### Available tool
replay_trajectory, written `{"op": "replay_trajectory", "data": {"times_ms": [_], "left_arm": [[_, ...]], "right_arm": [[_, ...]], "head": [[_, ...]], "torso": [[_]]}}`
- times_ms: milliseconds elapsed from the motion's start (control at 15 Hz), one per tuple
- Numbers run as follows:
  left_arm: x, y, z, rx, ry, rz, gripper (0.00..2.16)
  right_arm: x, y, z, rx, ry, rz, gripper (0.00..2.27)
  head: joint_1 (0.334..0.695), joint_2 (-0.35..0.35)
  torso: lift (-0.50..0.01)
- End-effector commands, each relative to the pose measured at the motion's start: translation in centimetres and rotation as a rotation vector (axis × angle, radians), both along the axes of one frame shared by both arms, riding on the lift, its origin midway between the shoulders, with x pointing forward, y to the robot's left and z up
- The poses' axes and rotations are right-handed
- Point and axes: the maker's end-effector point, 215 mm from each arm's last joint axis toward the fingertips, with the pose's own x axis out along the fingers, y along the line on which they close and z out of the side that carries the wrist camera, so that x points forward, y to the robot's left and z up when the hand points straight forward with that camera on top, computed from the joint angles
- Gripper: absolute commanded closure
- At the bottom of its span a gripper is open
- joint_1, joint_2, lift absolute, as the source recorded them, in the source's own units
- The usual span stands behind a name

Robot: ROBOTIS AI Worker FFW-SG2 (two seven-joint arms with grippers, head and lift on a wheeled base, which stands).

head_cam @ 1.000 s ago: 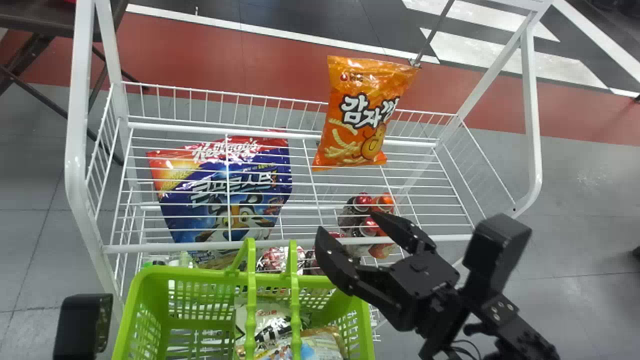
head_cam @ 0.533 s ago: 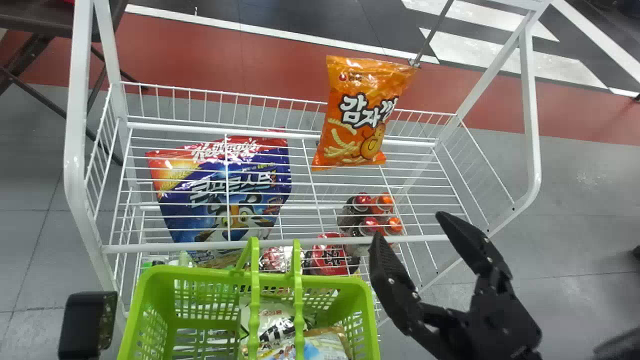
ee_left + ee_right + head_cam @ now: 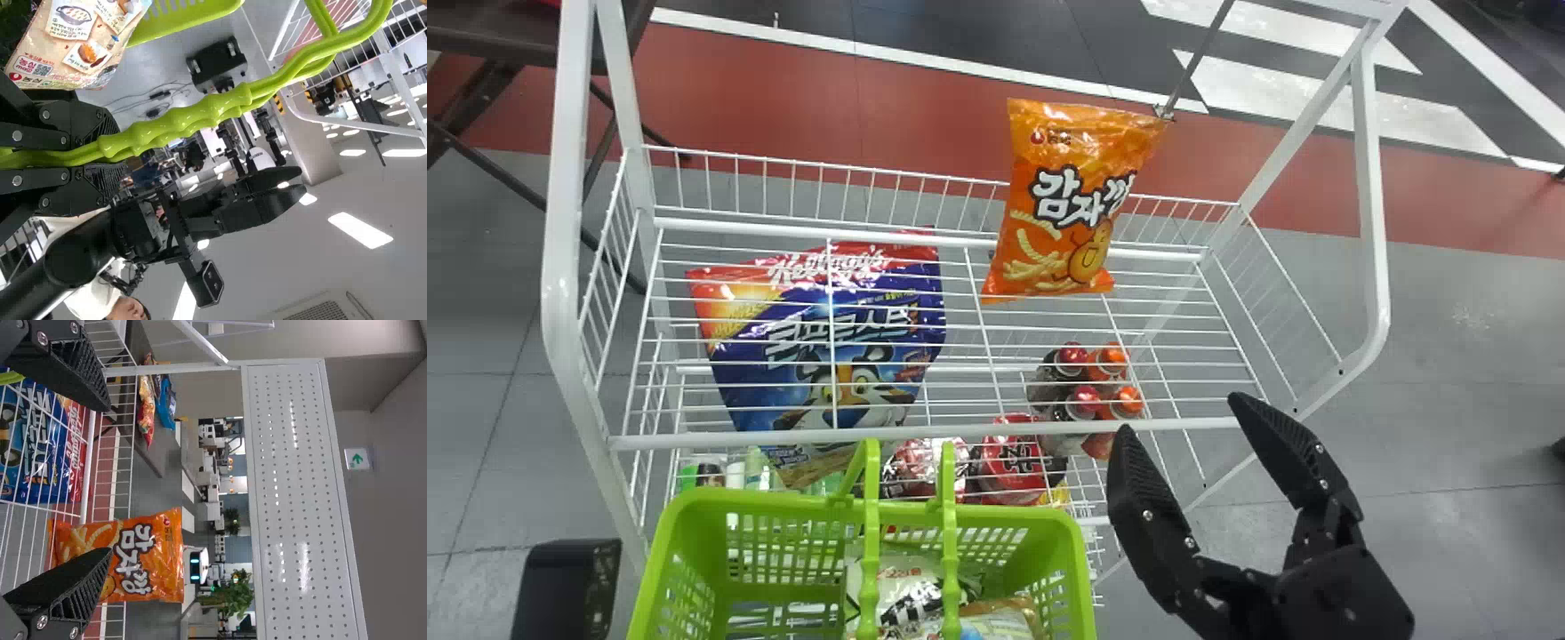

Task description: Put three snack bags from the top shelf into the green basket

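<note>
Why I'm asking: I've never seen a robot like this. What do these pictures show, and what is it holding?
This is a robot with two black arms. The head picture looks forward and down from its head; the other two, turned on their side, come from cameras on its wrists. The left gripper is closed around the handles of a green basket with snack bags in it. The right gripper is open and holds nothing. An orange snack bag is on the top wire shelf. Below, seen through the wires, are a big blue bag and some bottles.
</note>
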Motion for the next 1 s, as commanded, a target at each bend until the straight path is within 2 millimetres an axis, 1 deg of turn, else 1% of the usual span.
{"op": "replay_trajectory", "data": {"times_ms": [0, 133, 400, 600, 933], "left_arm": [[-0.06, -0.03, 0.06, -0.002, 0.0, 0.001, 1.76], [-0.05, -0.02, 0.11, -0.002, -0.001, 0.001, 1.76], [-0.25, 0.03, 0.23, -0.002, -0.001, 0.003, 1.76], [-0.21, 0.03, 0.29, -0.004, -0.004, 0.004, 1.76], [-0.36, -0.06, 0.45, -0.009, -0.003, -0.002, 1.76]], "right_arm": [[0.17, -0.18, -0.41, 0.006, 0.021, -0.015, 0.06], [0.31, -0.15, -0.87, 0.012, 0.046, -0.021, 0.06], [0.37, 0.12, -0.71, 0.018, 0.047, -0.018, 0.06], [0.49, -0.21, -0.85, 0.023, 0.057, -0.036, 0.06], [0.55, -0.22, -0.92, 0.025, 0.062, -0.038, 0.06]], "head": [[0.695, -0.35], [0.695, -0.35], [0.695, -0.35], [0.695, -0.35], [0.695, -0.35]], "torso": [[-0.045], [-0.045], [-0.045], [-0.045], [-0.045]]}}
